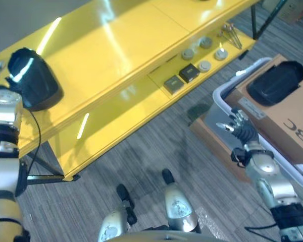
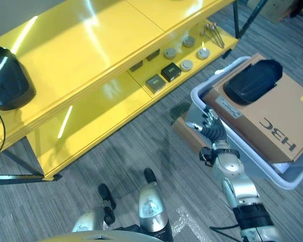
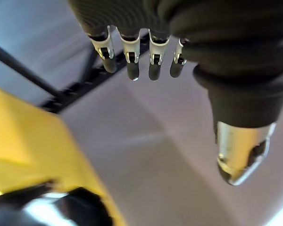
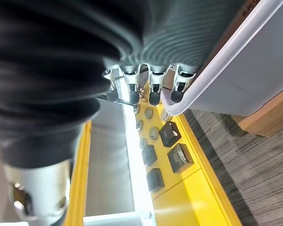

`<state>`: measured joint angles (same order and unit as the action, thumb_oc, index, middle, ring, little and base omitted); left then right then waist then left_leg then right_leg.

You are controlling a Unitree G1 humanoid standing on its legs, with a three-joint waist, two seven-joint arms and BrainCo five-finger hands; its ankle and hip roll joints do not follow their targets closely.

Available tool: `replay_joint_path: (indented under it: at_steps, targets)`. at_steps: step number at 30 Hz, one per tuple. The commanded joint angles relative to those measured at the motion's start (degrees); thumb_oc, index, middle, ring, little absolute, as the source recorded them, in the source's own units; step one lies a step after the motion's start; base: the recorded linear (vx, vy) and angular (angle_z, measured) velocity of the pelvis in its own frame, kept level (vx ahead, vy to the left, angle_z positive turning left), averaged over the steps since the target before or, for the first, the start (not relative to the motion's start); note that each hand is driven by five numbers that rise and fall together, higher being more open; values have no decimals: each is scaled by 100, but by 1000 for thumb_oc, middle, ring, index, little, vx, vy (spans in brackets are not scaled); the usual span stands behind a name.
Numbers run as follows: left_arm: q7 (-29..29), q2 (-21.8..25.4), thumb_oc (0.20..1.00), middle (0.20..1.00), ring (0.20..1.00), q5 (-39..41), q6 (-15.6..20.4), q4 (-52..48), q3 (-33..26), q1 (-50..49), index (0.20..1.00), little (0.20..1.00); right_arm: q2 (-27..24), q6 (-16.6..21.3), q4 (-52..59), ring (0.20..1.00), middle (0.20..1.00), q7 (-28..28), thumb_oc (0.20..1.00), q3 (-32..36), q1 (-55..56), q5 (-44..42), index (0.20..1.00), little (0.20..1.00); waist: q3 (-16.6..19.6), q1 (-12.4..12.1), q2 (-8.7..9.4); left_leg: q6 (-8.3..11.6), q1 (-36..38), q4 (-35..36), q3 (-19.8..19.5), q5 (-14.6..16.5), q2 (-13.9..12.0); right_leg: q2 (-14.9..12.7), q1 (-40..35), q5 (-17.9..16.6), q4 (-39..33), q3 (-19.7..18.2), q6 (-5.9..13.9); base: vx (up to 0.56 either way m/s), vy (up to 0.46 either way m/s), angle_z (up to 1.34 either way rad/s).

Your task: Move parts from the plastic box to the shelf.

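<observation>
Right wrist view: right robot hand (image 4: 146,84) fingers straight, seemingly touching plastic box (image 4: 217,61) rim; parts (image 4: 172,146) on shelf (image 4: 203,188).

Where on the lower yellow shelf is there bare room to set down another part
The lower shelf is bare from its near end up to the dark square blocks. Beyond them it is crowded: round grey discs and thin rods fill the far end. The right robot hand hangs open beside the plastic box.
</observation>
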<state>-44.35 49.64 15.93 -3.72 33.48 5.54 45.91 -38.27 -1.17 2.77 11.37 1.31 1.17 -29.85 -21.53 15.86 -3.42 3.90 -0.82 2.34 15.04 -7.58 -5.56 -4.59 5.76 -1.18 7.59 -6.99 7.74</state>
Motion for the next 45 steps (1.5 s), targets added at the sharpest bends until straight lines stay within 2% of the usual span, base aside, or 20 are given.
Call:
replay_joint_path:
  at_steps: [1,3,4,5,7,9,13,17,20,22,25,26,29,33,37,39,40,41,42,45]
  targets:
    - [213,223,1000,1000,1000,-520,739,-1112,-472,-367,1000,1000,143,491,370,1000,1000,144,1000,258,-16,243,1000,1000,617,-132,94,-216,31,-390,-250,688,131,129,2,94,-147,274,-248,17,-103,4]
    - [1050,32,1000,1000,1000,-340,822,-2670,-834,-1039,1000,1000,359,600,505,1000,1000,334,1000,470,112,435,1000,1000,732,-282,110,-216,105,-337,-333,697,142,121,-122,103,-218,358,-250,-2,-113,6]
    - [1114,0,1000,1000,1000,-337,815,-2788,-900,-1136,1000,1000,367,616,527,1000,1000,354,1000,474,127,460,1000,1000,746,-287,107,-214,96,-330,-330,672,138,126,-114,76,-230,354,-257,-12,-158,18]
    - [1709,-421,1000,1000,1000,-195,749,-4003,-1199,-1901,1000,1000,603,681,654,1000,1000,527,1000,715,240,666,1000,1000,848,-432,143,-206,154,-275,-395,678,137,118,-209,70,-295,442,-237,-17,-124,15]
    - [2102,-659,1000,1000,1000,-108,852,-4444,-1321,-2305,1000,1000,714,727,763,1000,1000,655,1000,860,327,752,1000,1000,912,-505,163,-203,190,-233,-422,679,133,116,-262,61,-340,497,-223,-11,-143,8]
    - [2817,-1185,1000,1000,1000,153,1010,-5162,-1442,-3236,1000,1000,889,822,1075,1000,1000,957,1000,1204,608,853,1000,1000,1055,-595,213,-192,303,-92,-448,644,96,137,-399,21,-468,577,-193,-41,-172,13]
    - [3503,-1464,1000,1000,1000,722,1204,-5412,-1494,-3856,1000,1000,926,962,1277,1000,1000,1234,1000,1593,866,844,1000,1000,1190,-635,265,-141,428,148,-507,565,45,225,-514,-54,-684,532,-186,-117,-166,9]
    - [3711,-1649,1000,1000,1000,1070,1314,-5494,-1550,-4216,1000,1000,923,981,1278,1000,1000,1295,1000,1647,903,902,1000,1000,1274,-678,298,-104,454,130,-624,580,23,303,-564,-136,-853,385,-212,-60,-131,-44]
    - [4066,-1716,1000,1000,1000,1321,1484,-5480,-1568,-4442,1000,1000,869,979,1256,1000,1000,1443,1000,1607,918,937,1000,1000,1398,-743,345,-118,400,47,-932,636,106,405,-605,-300,-1130,66,-238,-55,-204,-88]
    - [3987,-1722,1000,1000,1000,1341,1528,-5547,-1544,-4497,1000,1000,789,1002,1157,1000,1000,1409,1000,1512,821,891,1000,1000,1440,-864,376,-229,253,-193,-1508,788,393,496,-552,-413,-1210,-325,-235,-92,-180,-188]
    - [3752,-1724,1000,1000,1000,1343,1501,-5596,-1577,-4543,1000,1000,722,1000,1062,1000,1000,1339,1000,1384,678,801,1000,1000,1450,-993,396,-350,139,-495,-1978,1022,714,552,-548,-425,-1216,-579,-233,-24,-80,-149]
    - [3562,-1703,1000,1000,1000,1394,1493,-5630,-1694,-4709,1000,1000,669,967,1026,1000,1000,1331,1000,1272,571,697,1000,1000,1368,-1150,440,-494,27,-964,-2492,1253,1119,649,-560,-460,-1137,-886,-235,10,-76,-251]
    - [3715,-1778,1000,1000,1000,1497,1407,-5660,-1896,-4948,1000,1000,680,894,1075,1000,1000,1400,1000,1281,662,603,1000,1000,1282,-1196,441,-604,-10,-1275,-2413,1437,1286,690,-559,-507,-1081,-1080,-214,-56,-61,-210]
    - [3768,-1702,1000,1000,1000,1557,1348,-5528,-1969,-5016,1000,1000,762,918,1102,1000,1000,1239,1000,1464,986,515,1000,1000,1223,-1098,418,-667,54,-1358,-2178,1533,1303,652,-525,-639,-1120,-1145,-146,-64,-6,-81]
    - [3673,-1639,1000,1000,1000,1472,1347,-5407,-2096,-5173,1000,1000,771,934,1082,1000,1000,794,1000,1669,1148,314,1000,1000,1069,-1107,361,-648,200,-1344,-1918,1553,1296,505,-314,-799,-1190,-664,-40,-94,-12,-85]
    - [3618,-1662,1000,1000,1000,1413,1369,-5436,-2374,-5536,1000,1000,755,859,1054,1000,1000,616,1000,1485,850,300,1000,1000,929,-1483,321,-562,351,-1325,-1352,1610,1157,165,-200,-745,-1126,750,98,-119,-120,-111]
    - [3613,-1666,1000,1000,1000,1401,1369,-5445,-2397,-5555,1000,1000,754,852,1050,1000,1000,622,1000,1457,814,294,1000,1000,916,-1506,335,-556,343,-1324,-1312,1589,1161,133,-177,-761,-1113,812,105,-85,-120,-176]
    - [3596,-1646,1000,1000,1000,1357,1367,-5468,-2474,-5665,1000,1000,756,791,1055,1000,1000,720,1000,1283,630,314,1000,1000,862,-1659,309,-541,341,-1367,-1192,1606,1115,-84,-70,-772,-1010,1164,192,-112,-188,-208]
    - [3672,-1520,1000,1000,1000,1497,1341,-5487,-2618,-5787,1000,1000,755,661,1111,1000,1000,967,1000,1046,424,430,1000,1000,833,-1788,295,-598,296,-1454,-1148,1656,1075,-369,6,-803,-882,1215,287,-90,-237,-166]
    - [3788,-1398,1000,1000,1000,1763,1342,-5451,-2809,-5883,1000,1000,803,539,1192,1000,1000,1088,1000,918,344,596,1000,1000,817,-1888,287,-606,280,-1561,-1123,1733,961,-702,-1,-868,-864,1235,344,27,-220,-19]
